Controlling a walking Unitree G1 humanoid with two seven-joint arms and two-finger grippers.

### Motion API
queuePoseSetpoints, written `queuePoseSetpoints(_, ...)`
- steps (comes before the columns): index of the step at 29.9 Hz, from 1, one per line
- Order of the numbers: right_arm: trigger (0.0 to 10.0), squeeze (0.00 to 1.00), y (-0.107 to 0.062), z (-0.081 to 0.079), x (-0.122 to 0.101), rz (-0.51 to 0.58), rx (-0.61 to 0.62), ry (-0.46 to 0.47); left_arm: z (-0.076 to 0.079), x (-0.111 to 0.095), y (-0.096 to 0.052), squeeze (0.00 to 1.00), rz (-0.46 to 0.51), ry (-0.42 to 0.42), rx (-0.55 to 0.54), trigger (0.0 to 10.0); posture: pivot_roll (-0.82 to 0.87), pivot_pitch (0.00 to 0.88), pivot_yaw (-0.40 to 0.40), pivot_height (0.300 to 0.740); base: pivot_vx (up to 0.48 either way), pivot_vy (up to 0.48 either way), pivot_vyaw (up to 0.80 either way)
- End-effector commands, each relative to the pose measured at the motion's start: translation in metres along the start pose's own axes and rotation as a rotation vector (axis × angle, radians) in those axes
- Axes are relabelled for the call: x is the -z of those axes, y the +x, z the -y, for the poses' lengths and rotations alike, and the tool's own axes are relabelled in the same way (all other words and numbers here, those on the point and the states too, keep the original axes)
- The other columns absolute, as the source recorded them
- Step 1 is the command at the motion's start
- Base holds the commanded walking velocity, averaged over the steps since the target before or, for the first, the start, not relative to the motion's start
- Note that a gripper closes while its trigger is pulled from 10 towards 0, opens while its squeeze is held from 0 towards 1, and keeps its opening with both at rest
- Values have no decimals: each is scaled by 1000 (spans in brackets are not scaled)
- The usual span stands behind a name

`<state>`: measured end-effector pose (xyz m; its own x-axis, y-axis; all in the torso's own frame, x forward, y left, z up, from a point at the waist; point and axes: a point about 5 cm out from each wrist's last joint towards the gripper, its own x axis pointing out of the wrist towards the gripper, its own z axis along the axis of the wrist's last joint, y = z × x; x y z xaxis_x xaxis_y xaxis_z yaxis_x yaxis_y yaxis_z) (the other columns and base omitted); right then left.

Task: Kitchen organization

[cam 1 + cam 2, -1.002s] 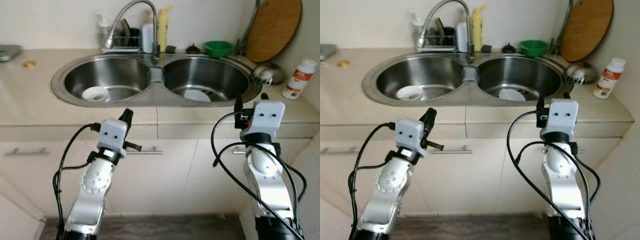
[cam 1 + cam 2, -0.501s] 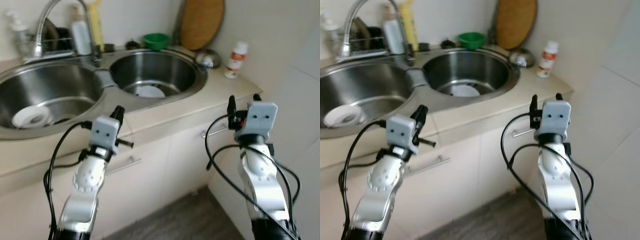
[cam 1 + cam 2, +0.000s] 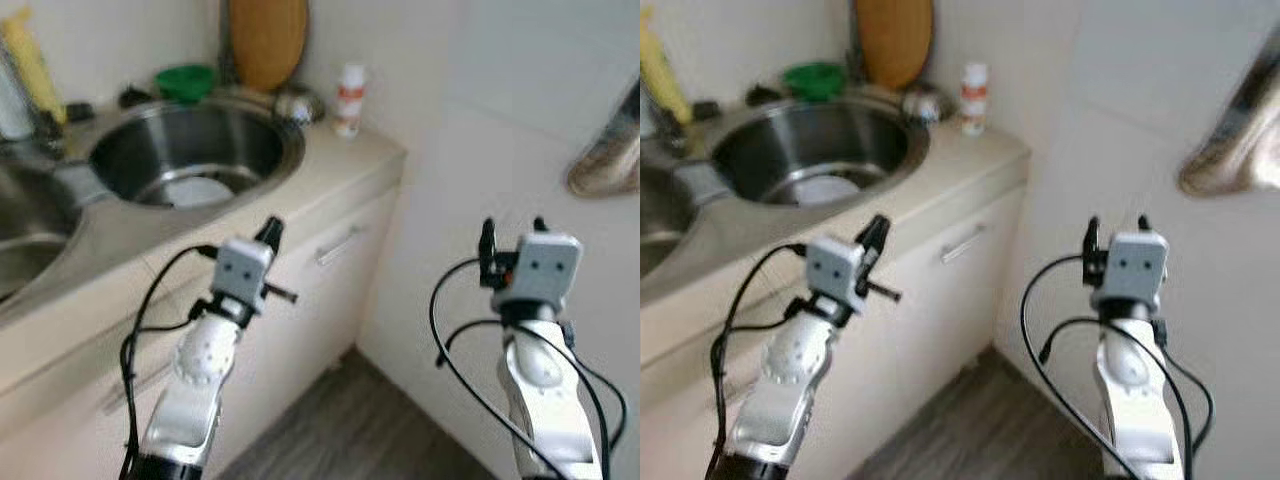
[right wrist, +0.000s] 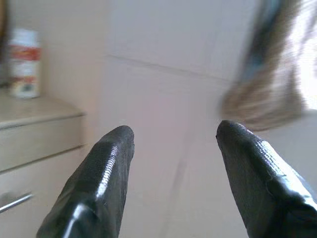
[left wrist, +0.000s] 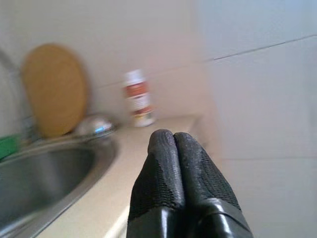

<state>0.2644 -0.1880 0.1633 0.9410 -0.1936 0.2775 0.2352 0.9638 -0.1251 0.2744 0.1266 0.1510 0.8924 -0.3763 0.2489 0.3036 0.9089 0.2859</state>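
Before the sink (image 3: 190,150), both arms hang short of the surface (image 3: 330,175). Left claw (image 3: 272,232) is clenched on nothing; right claw (image 3: 512,232) is released. White bottle (image 3: 348,100), green bowl (image 3: 186,80) and sink dish (image 3: 195,190) sit untouched; organization appears not yet begun.
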Motion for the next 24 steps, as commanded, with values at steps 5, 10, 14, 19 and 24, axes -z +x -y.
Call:
queuePoseSetpoints(5, 10000, 0, -5, 3, -1, -3, 11, -21, 16, 25, -2, 0, -146, -1, 111, 10000, 120, 0, -19, 740, 0, 0, -800)
queuePoseSetpoints(10, 10000, 0, -6, 5, 3, -27, 23, -27, 19, 54, -12, 0, -302, -98, 113, 10000, 117, 0, -17, 740, 0, 0, -800)
queuePoseSetpoints(14, 10000, 0, -6, 1, 8, -53, 31, -21, 20, 71, -10, 0, -391, -185, 125, 10000, 116, 0, -19, 740, 0, 0, -800)
queuePoseSetpoints(19, 10000, 0, -6, -3, 15, -94, 28, -25, 23, 75, -9, 0, -409, -195, 159, 10000, 110, 0, -17, 740, 0, 0, -800)
queuePoseSetpoints(24, 10000, 0, -8, -2, 18, -110, 34, -29, 23, 77, -9, 0, -411, -197, 161, 10000, 106, 0, -14, 740, 0, 0, -800)
